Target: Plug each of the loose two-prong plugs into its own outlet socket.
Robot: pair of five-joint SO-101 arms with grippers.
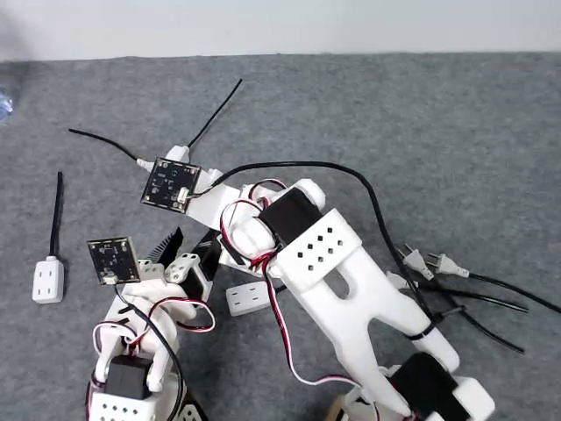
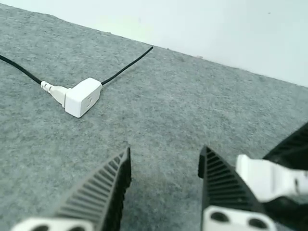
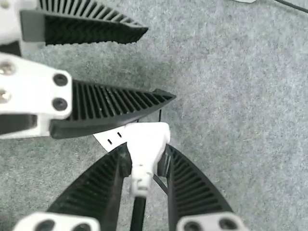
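R claw [image 3: 147,153] clamped on plug [image 3: 144,137], long axis in line w/ claw. Socket block [image 3: 109,138] well below its nose, slots look off-axis. L claw [image 2: 166,154] apart, alongside. Spare plugs [image 1: 425,260] at 3 o'clock on counter [image 1: 438,132].

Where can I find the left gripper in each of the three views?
High view: left gripper, lower left, beside the right arm.
Left wrist view: foreground, open, an outlet beyond it.
Right wrist view: just beyond the right gripper.
Shared landmark in both wrist views: white plug in the right gripper.
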